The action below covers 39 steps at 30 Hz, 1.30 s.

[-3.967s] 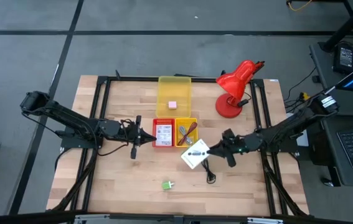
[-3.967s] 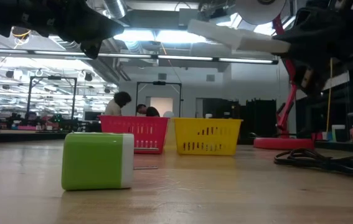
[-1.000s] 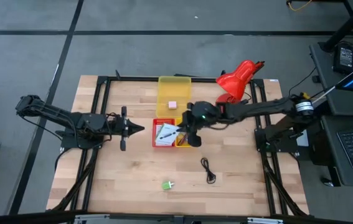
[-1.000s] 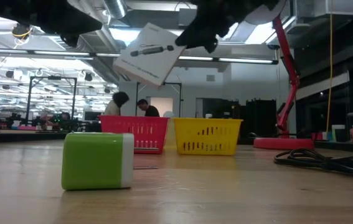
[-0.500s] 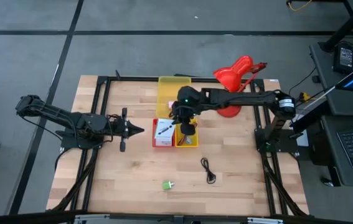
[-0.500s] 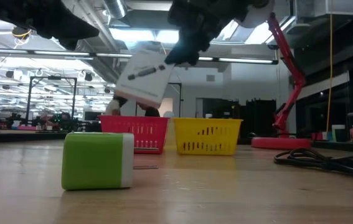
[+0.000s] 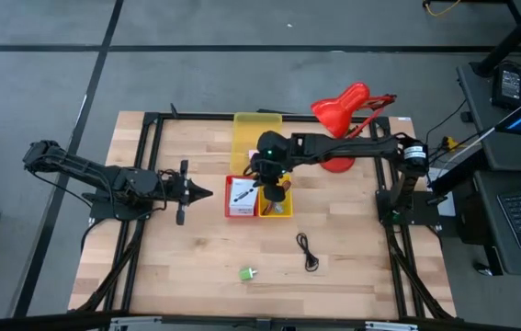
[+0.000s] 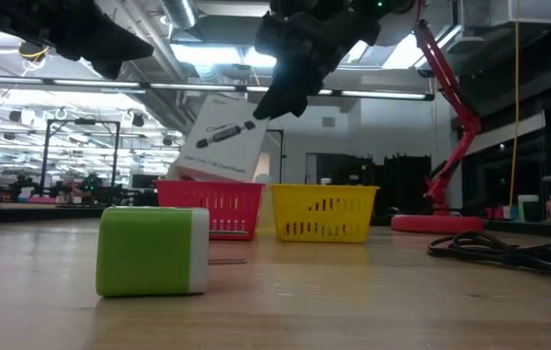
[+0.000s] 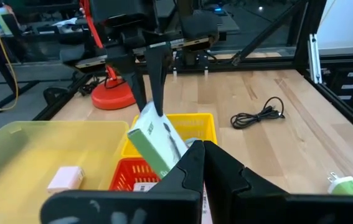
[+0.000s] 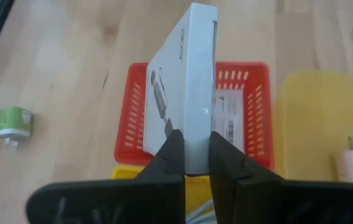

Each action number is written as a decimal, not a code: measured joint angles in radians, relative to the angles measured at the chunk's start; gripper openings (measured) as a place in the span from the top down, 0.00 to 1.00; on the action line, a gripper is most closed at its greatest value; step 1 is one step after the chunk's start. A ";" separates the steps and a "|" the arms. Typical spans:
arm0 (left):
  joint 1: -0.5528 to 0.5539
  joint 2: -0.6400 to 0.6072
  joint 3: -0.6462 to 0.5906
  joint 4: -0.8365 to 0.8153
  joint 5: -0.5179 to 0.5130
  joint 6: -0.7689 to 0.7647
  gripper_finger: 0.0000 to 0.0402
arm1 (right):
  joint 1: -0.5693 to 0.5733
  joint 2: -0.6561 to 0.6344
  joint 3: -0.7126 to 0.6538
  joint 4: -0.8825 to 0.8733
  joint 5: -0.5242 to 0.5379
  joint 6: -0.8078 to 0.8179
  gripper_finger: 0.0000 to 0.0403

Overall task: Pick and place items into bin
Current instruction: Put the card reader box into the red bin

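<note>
High view: right gripper point(image 7: 262, 177) extended across the table's middle, above the red basket point(image 7: 241, 197), pinching a white printed packet point(image 7: 242, 192) that hangs tilted over that basket; yellow basket point(image 7: 277, 204) touching the red one on the side nearer the right arm; pale yellow bin point(image 7: 255, 140) just behind both, pink cube point(image 7: 254, 154) inside, close to the arm; black cable point(image 7: 308, 251) and green block point(image 7: 247, 273) loose on the wood nearer the front edge, well apart from either gripper; red desk lamp point(image 7: 343, 110) at the back; left gripper point(image 7: 198, 191) idle near the red basket, fingers pressed together. Low view: packet point(image 8: 221, 140) held by its upper corner, slanted, lower edge at the red basket's rim point(image 8: 211, 185); green block point(image 8: 153, 250) large in the foreground; cable point(image 8: 506, 252) flat at one side; lamp base point(image 8: 429, 222) beyond the yellow basket point(image 8: 324, 212). Left wrist view: own fingers point(image 9: 192, 163) closed to a point; packet point(image 9: 158, 145) gripped from above, poised over the two baskets; pink cube point(image 9: 65, 179) in the bin. Right wrist view: fingers point(image 10: 172, 149) clamped on the packet's point(image 10: 185, 81) narrow edge, a second printed packet point(image 10: 231, 113) lying in the red basket directly beyond.
</note>
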State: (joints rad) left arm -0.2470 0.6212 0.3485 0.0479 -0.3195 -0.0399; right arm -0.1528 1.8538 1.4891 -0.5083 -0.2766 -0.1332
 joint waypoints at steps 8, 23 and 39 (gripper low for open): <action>0.000 0.000 0.000 0.000 0.000 0.010 0.99 | 0.027 0.009 -0.005 0.010 0.096 0.039 0.95; 0.000 0.000 0.000 -0.001 0.000 0.046 1.00 | 0.026 0.011 -0.006 -0.007 0.100 0.015 0.95; 0.000 0.000 0.000 -0.006 0.000 0.047 0.99 | 0.026 0.011 -0.007 -0.010 0.091 -0.034 0.81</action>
State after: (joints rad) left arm -0.2470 0.6212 0.3489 0.0417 -0.3199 0.0067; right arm -0.1265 1.8645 1.4822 -0.5186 -0.1856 -0.1669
